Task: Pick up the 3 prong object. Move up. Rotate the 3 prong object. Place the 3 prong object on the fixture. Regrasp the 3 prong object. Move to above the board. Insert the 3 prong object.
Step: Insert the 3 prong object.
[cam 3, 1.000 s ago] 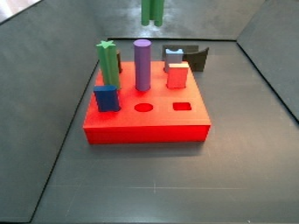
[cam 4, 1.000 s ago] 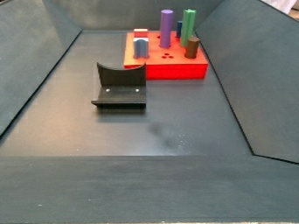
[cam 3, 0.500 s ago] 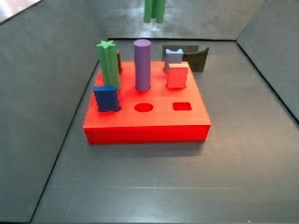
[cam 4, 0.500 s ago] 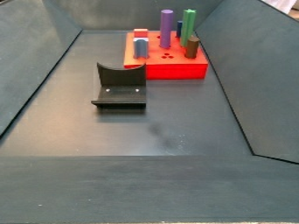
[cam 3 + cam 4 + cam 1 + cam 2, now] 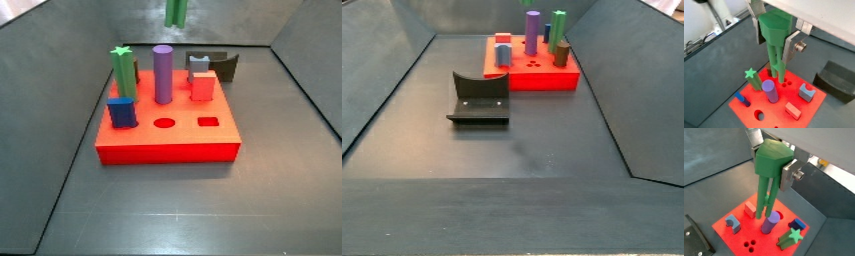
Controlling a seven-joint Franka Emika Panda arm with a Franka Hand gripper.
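Gripping: the fingers [image 5: 796,41] are clenched on the 3 prong object [image 5: 775,37], flat silver plates pressed to either side of its wide green head in both wrist views [image 5: 773,159].
Gripper: the gripper [image 5: 772,163] hangs high above the board [image 5: 811,106], well clear of it; in the side views only the hanging prongs show at the upper edge, the fingers themselves out of frame.
3 prong object: held upright, head up between the plates, its long green prongs [image 5: 765,198] pointing down toward the board; in a side view a short green length [image 5: 175,12] shows above the board's far part.
Board: a red square slab [image 5: 167,150] on the dark floor [image 5: 174,210], carrying a purple cylinder [image 5: 162,74], a green star-topped post [image 5: 123,70], a blue block, a red block [image 5: 122,111] and a grey notched block.
Open holes: a round hole [image 5: 164,123] and a square hole [image 5: 209,122] near the board's front edge; a cluster of small round holes [image 5: 749,244] shows in a wrist view.
Fixture: the dark bracket [image 5: 478,98] stands on the floor apart from the board, nothing on it; in a side view it sits just behind the board [image 5: 222,66].
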